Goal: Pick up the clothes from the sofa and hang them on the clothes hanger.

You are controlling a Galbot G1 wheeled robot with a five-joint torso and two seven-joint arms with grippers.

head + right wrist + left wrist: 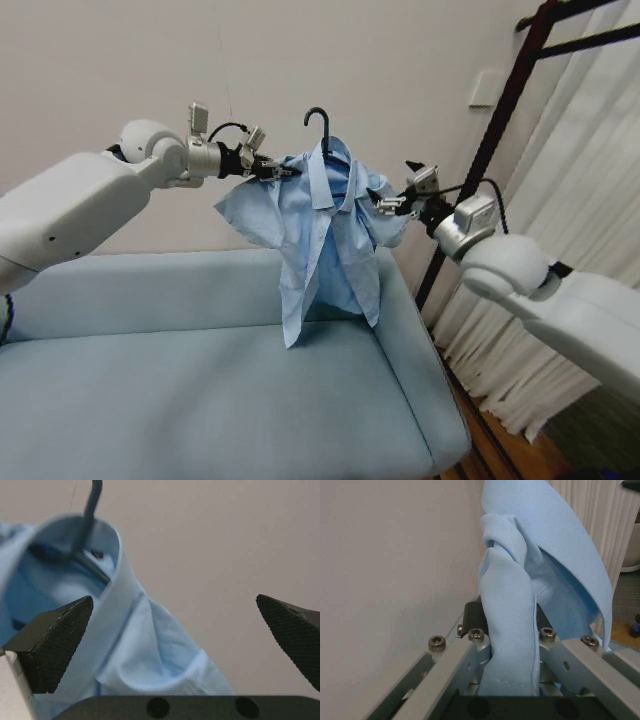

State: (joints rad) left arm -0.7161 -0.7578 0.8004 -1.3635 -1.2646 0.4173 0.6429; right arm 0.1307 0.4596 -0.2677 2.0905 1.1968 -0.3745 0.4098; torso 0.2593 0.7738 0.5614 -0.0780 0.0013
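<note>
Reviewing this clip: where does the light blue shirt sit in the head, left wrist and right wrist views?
Head view: the shirt hangs at centre, above the sofa.
Left wrist view: a bunched fold of the shirt at centre, clamped in the left gripper.
Right wrist view: its collar and shoulder, beyond the open right gripper.
Shared landmark: the plain wall behind the shirt.

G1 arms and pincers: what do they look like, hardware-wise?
Left arm and right arm: smooth white rounded shells, silver-grey wrists, looping black cables. Left pincer: silver bolted linkage bars. Right pincer: black wedge-shaped fingers with knurled faces.
</note>
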